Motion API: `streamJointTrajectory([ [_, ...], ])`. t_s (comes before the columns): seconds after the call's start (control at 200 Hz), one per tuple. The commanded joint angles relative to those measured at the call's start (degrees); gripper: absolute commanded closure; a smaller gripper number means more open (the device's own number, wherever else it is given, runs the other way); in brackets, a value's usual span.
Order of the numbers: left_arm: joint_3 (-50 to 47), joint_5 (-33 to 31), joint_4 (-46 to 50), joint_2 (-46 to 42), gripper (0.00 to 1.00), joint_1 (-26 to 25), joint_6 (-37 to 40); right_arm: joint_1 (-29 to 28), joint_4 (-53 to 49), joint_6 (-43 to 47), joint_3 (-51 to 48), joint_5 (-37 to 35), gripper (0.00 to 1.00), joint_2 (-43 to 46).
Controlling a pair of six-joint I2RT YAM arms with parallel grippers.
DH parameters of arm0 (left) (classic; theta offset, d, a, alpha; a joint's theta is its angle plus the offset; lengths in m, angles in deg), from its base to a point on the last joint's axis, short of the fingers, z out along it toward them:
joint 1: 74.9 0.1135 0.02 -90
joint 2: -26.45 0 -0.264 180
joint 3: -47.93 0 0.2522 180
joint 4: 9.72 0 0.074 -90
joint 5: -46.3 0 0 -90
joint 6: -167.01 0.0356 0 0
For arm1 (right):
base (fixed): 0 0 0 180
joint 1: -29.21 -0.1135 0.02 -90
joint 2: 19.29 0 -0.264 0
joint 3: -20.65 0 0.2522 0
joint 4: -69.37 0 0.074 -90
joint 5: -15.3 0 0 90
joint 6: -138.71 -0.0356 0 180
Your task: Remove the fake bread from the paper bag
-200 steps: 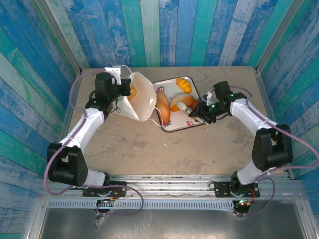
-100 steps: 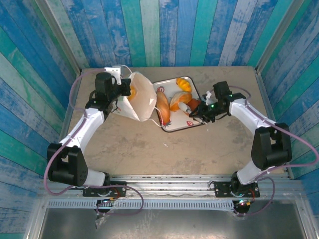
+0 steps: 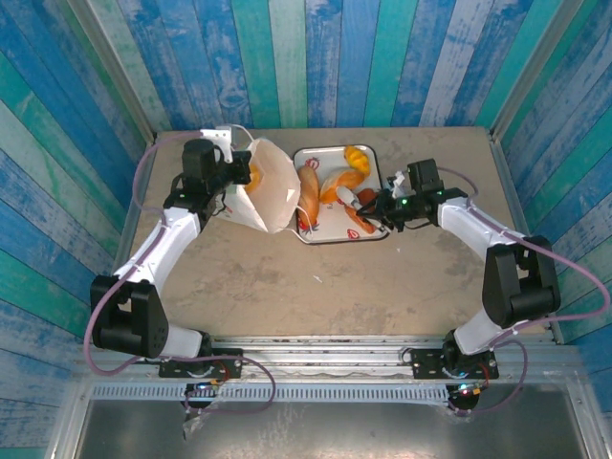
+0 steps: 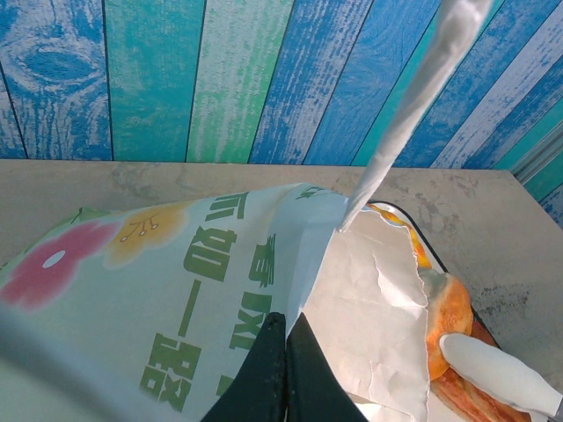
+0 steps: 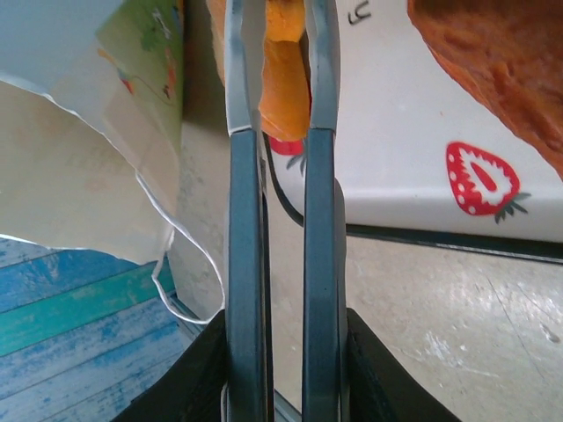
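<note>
Paper bag (image 3: 273, 186) is sitting at left, thin and floppy-looking, with left gripper (image 4: 286, 360) pinching its rim, arm reaching forward, wrist turned inward. Fake bread (image 3: 308, 191) is sitting on the strawberry-print tray (image 3: 325, 232) beside the bag mouth; likely light, rigid and slick, so gripping mid-body is looking safest. Right gripper (image 5: 283, 369) is squeezing metal tongs (image 5: 246, 220), tips clamping an orange piece (image 5: 283, 83), forearm angling inward.

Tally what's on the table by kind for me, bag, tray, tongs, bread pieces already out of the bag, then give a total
paper bag: 1
strawberry-print tray: 1
metal tongs: 1
fake bread pieces out of the bag: 5 that I can make out
Total: 8
</note>
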Motion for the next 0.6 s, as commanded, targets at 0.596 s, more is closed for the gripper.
streamJointTrajectory([
  [0.596, -0.5, 1.2, -2.8, -1.4, 1.0, -0.1, 0.3, -0.7, 11.2, -3.0, 2.9, -0.5, 0.8, -4.4],
])
